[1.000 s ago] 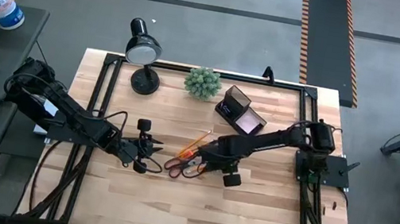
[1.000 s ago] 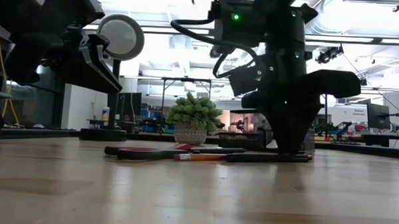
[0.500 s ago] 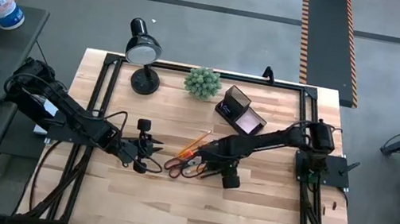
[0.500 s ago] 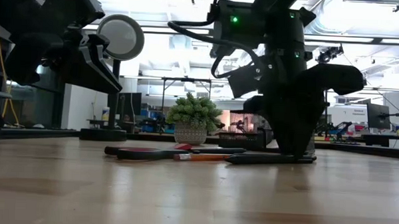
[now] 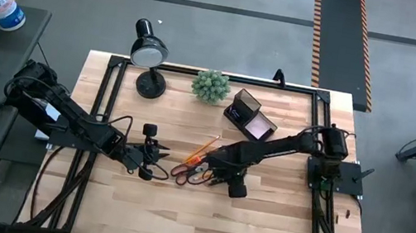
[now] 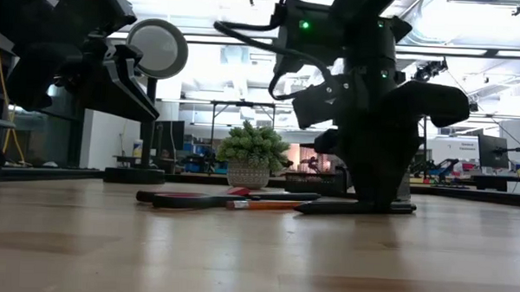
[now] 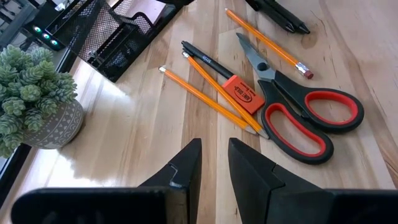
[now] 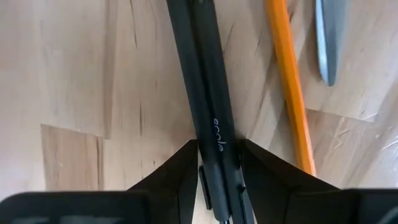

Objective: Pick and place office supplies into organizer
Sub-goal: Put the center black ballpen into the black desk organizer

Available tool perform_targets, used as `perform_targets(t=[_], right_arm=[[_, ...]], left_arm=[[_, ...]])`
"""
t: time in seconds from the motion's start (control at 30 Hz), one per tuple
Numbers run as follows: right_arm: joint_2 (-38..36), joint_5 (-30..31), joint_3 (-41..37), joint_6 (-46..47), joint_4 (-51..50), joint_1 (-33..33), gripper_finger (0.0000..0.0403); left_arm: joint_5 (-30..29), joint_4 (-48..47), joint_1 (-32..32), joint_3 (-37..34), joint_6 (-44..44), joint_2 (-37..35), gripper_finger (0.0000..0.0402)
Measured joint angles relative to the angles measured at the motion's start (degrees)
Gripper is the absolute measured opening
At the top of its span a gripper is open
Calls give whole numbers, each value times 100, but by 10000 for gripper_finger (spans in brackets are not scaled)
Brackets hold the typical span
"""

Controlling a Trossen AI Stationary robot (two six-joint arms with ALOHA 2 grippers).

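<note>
scissors, three pencils, one pen in right claw.

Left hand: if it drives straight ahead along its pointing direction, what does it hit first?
Likely the orange pencils, lying just ahead of the left hand on the bare table; the red eraser and scissors lie right behind. Depth is unclear.

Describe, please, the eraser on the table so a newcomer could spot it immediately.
Start at the red-handled scissors lying mid-table. Just beside their blades, among the orange pencils, lies the eraser. It is the only short, flat orange block; everything around it is long and thin.
</note>
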Motion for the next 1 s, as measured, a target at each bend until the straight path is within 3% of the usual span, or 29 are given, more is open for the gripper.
perform_targets(t=[0.3,0.47,0.77,1.0], right_arm=[[-43,145,-469,195,409,13,106],[-20,84,-358,164,369,10,70],[12,111,84,56,-1,9,69],[15,140,174,38,-99,10,27]], left_arm=[[0,4,1,0,-1,0,67],[-10,4,-1,0,-3,1,67],[-26,2,1,0,-4,0,67],[-42,-13,-1,0,-5,0,67]])
